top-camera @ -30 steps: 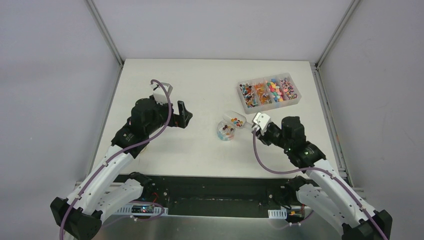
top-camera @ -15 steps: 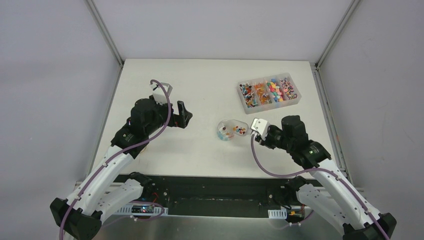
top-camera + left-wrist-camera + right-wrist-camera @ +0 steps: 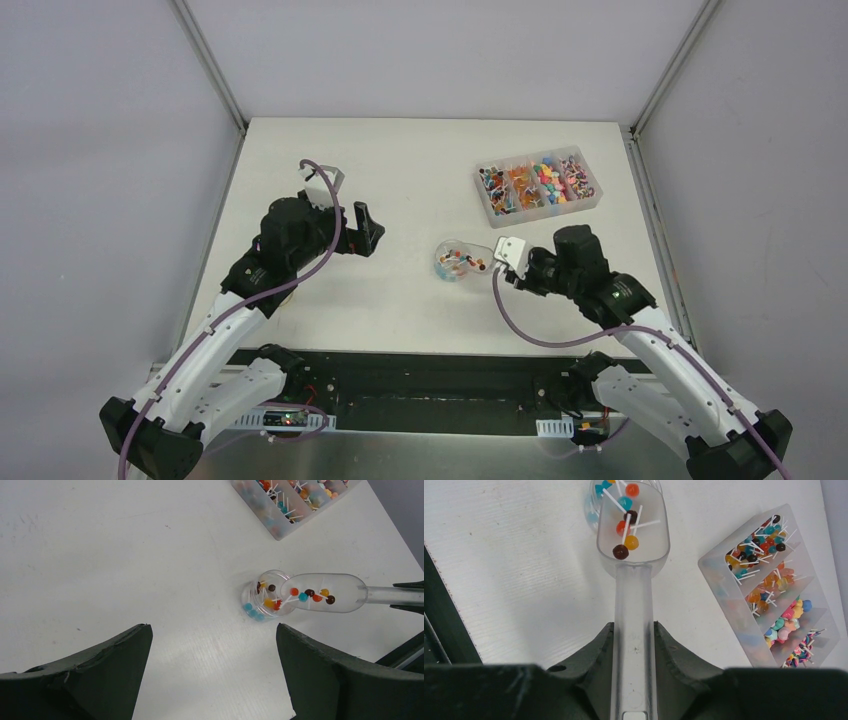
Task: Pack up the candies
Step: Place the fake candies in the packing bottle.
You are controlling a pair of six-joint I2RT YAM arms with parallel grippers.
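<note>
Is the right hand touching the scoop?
Touching. In the right wrist view the right hand squeezes the scoop handle between its two fingers.

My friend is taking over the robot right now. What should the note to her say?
Left claw open, empty.
Right claw shut on the clear plastic scoop handle.
Scoop tip over the small round clear jar; colourful stick candies in both.
Done: some candies in the jar.
Left: tip these in, probably fetch more from the clear divided box.
</note>
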